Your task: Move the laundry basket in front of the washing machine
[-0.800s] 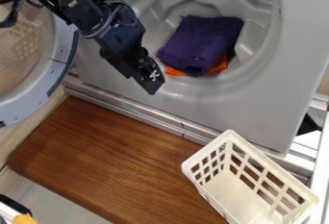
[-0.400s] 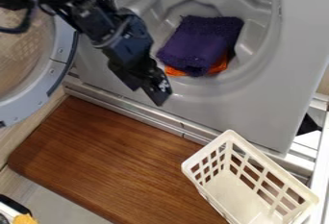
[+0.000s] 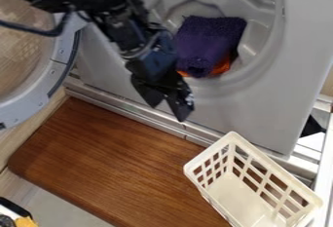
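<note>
The gripper (image 3: 168, 110) hangs over the lower edge of the washing machine front, its two fingertips parted with nothing between them. Down and to the right of it, a white laundry basket (image 3: 236, 179) stands upright at the lower right, partly over the wooden board, with no contact between the two. The grey washing machine (image 3: 260, 109) fills the upper right, its round opening facing the camera.
Purple cloth (image 3: 209, 41) and orange cloth (image 3: 223, 66) lie in the drum. The machine's round door (image 3: 62, 65) stands open at the left. A brown wooden board (image 3: 110, 158) lies along the machine's front. A yellow object (image 3: 26, 221) is at the lower left corner.
The arm has moved right and down, bringing the gripper from the drum's lower left rim closer to the basket. Its fingers now show apart. The basket and cloths have stayed put.
</note>
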`<control>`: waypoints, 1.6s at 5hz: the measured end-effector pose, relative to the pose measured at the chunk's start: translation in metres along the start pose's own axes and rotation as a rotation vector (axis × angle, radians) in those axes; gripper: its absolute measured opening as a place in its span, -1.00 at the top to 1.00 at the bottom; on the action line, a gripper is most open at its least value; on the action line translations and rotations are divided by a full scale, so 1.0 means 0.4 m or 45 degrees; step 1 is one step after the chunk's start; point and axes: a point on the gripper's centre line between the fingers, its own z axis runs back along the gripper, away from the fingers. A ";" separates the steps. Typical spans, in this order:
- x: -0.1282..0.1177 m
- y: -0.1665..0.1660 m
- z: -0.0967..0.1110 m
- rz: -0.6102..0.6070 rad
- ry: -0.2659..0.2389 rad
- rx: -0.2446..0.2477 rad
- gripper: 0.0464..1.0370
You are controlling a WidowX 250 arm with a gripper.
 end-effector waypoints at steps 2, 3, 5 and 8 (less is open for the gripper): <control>0.001 -0.033 -0.096 -0.003 0.110 0.040 -0.93; -0.008 -0.062 -0.146 -0.007 0.165 0.036 -0.93; -0.002 -0.077 -0.220 -0.049 0.213 0.141 -0.93; 0.012 -0.057 -0.266 -0.046 0.148 0.299 -0.21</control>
